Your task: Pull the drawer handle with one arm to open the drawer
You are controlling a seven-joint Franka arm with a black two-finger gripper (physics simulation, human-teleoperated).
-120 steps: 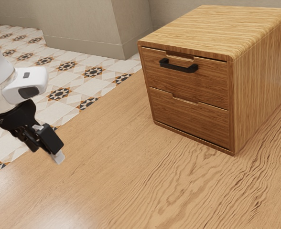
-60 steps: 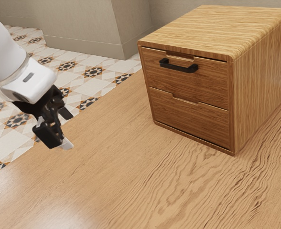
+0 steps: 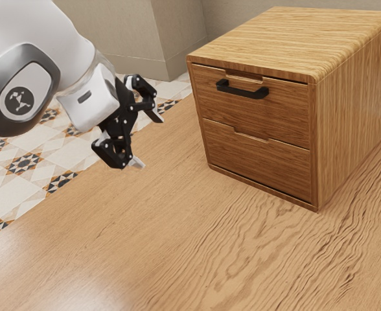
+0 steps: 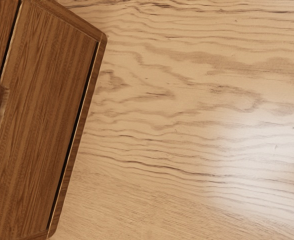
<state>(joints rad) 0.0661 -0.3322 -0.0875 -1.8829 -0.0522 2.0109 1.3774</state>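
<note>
Well off toward the exterior view's left of the cabinet [image 3: 346, 110], the gripper [image 3: 148, 142] hangs low over the wooden floor [image 3: 197, 253], its jaws spread apart with nothing between them. The black handle [image 3: 242, 89] sits near the top edge of the upper drawer [image 3: 258, 113], which looks flush with the cabinet face, so nothing is opened yet.

The step in hand appears to be the approach. To do it well, the hand likely needs to rise to the handle's height (it sits clearly lower now) and square up to the drawer front. One finger should pass over the bar and one under it, near its middle. Only then should it close, and the pull should run straight out along the drawer's travel, lest the fingers slip off.
</note>
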